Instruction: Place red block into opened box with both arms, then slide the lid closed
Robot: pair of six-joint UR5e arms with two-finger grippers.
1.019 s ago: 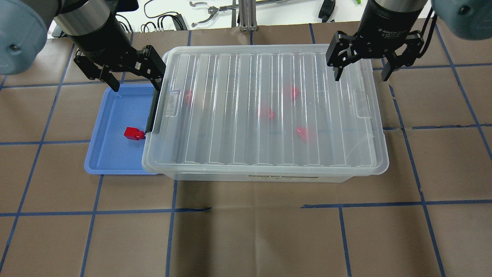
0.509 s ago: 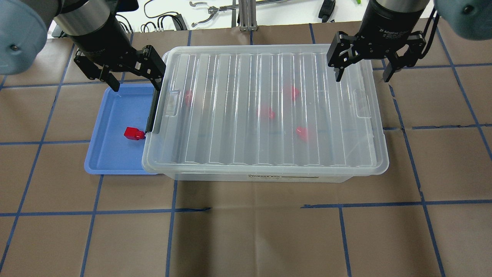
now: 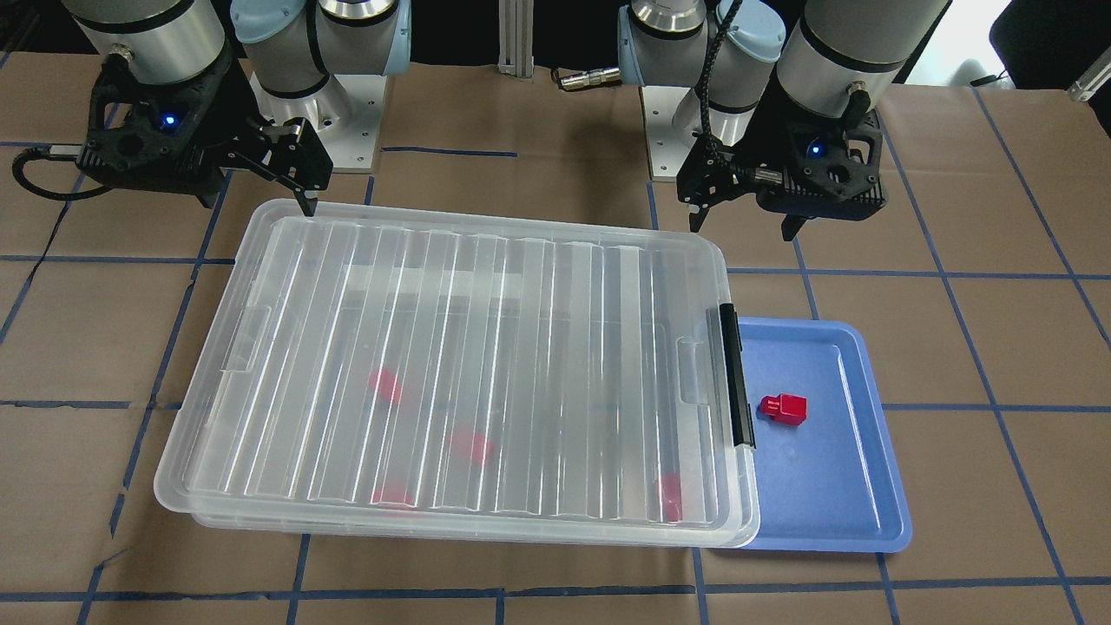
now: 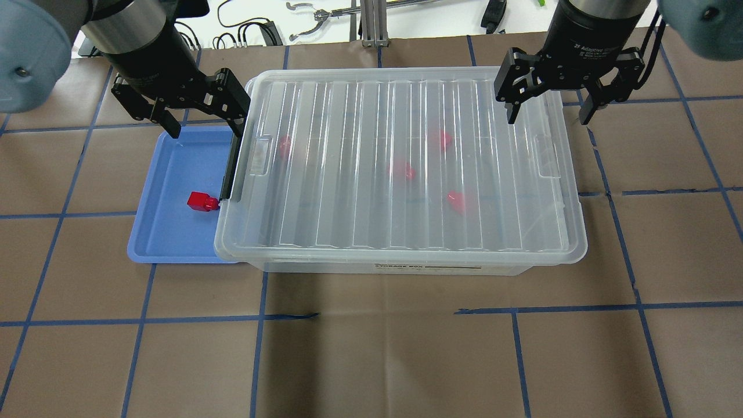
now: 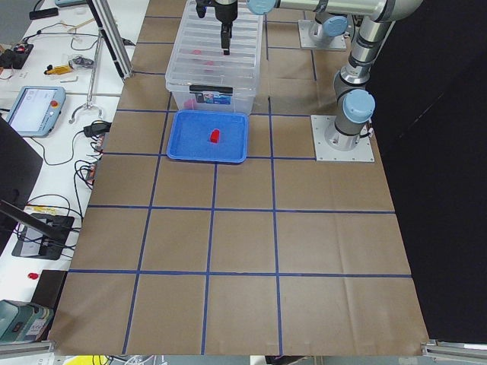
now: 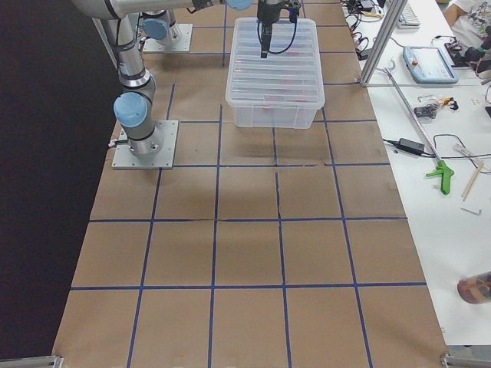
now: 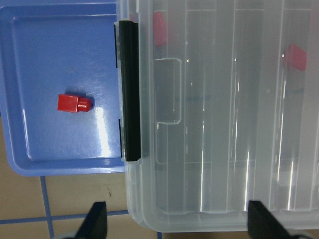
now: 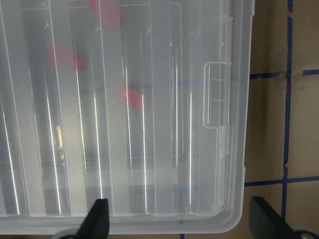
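On the table (image 4: 371, 360), lid (image 4: 348, 116) covers box (image 4: 313, 268); left gripper (image 4: 206, 131), right gripper (image 4: 547, 120) spread, empty.

Red blocks (image 4: 403, 170) inside the box (image 4: 406, 269), only blurry smudges through the ribbed lid (image 4: 348, 116)

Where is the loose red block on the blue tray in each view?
Front-facing: red block right of centre.
Overhead: red block at left.
Exterior left: red block at upper centre.
Exterior right: not visible.
Left wrist: red block at left.
Right wrist: not in it.
Landmark: black clip bar, close beside the block.
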